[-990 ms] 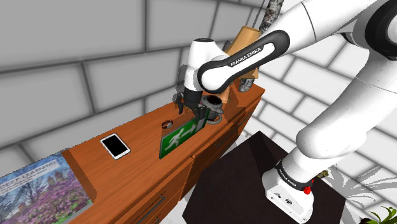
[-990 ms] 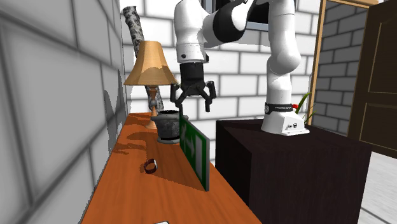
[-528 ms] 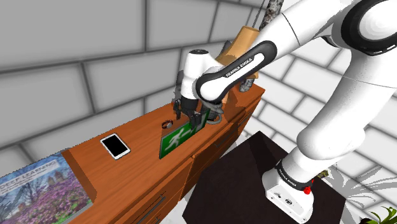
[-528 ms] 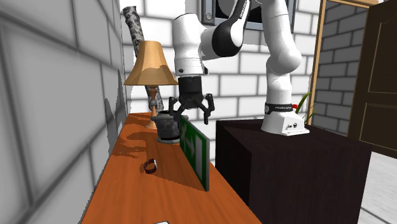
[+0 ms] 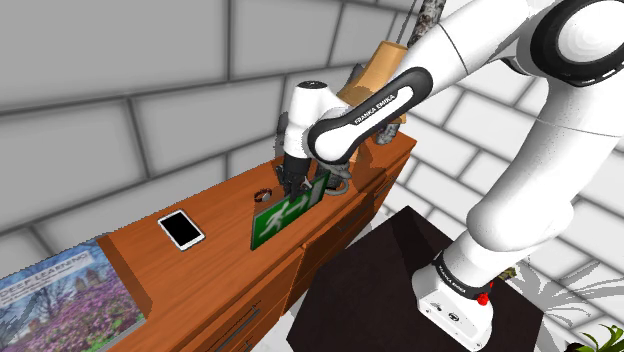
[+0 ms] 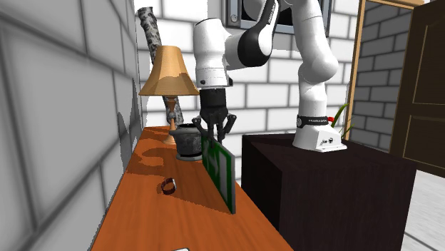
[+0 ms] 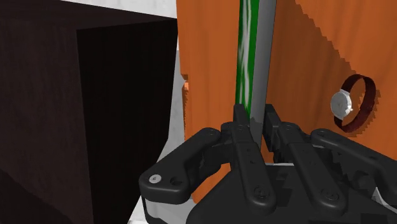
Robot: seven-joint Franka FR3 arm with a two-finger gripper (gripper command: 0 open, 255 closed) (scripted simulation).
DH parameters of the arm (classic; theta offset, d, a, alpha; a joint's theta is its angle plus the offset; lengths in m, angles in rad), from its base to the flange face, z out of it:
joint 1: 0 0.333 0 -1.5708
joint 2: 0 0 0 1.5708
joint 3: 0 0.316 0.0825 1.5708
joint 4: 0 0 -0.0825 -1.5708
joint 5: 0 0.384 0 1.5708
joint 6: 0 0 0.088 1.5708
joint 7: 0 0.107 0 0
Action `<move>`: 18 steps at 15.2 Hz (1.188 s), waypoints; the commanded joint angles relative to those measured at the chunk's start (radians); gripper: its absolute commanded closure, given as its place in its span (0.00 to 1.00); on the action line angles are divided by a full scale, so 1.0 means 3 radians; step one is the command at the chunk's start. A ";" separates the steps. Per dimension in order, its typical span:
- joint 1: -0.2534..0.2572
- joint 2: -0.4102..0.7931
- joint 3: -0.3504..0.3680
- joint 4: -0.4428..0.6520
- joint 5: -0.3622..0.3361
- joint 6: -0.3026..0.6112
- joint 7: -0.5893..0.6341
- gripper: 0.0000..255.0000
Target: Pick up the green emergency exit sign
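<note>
Exit sign [image 6: 220,167] stands on the sideboard [image 6: 164,214] by a grey pot [image 6: 189,141], clamped in the claw [image 7: 254,114].

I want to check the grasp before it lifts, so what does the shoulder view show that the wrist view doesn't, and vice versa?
Shoulder view: a phone and a picture book lying on the wooden cabinet, and the white arm reaching over it. Wrist view: the thin top edge of the green sign clasped between the fingers of the pincer, and the pale dial of a watch. Both: the sign standing on edge, the pincer on it, the cabinet top and the dark stand.
</note>
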 commanded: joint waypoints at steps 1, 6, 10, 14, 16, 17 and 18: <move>0.0001 0.0003 0.0000 -0.0003 0.0000 -0.0003 0.0001 1.00; -0.0041 -0.0096 0.0057 0.0000 0.0108 -0.0081 -0.0070 1.00; -0.0109 -0.0284 0.0143 0.0022 0.0309 -0.0240 -0.0206 1.00; -0.0157 -0.0468 0.0201 0.0059 0.0500 -0.0408 -0.0336 1.00; -0.0173 -0.0557 0.0219 0.0083 0.0588 -0.0495 -0.0397 1.00; -0.0180 -0.0601 0.0226 0.0096 0.0630 -0.0540 -0.0426 1.00; -0.0185 -0.0644 0.0231 0.0110 0.0671 -0.0584 -0.0454 1.00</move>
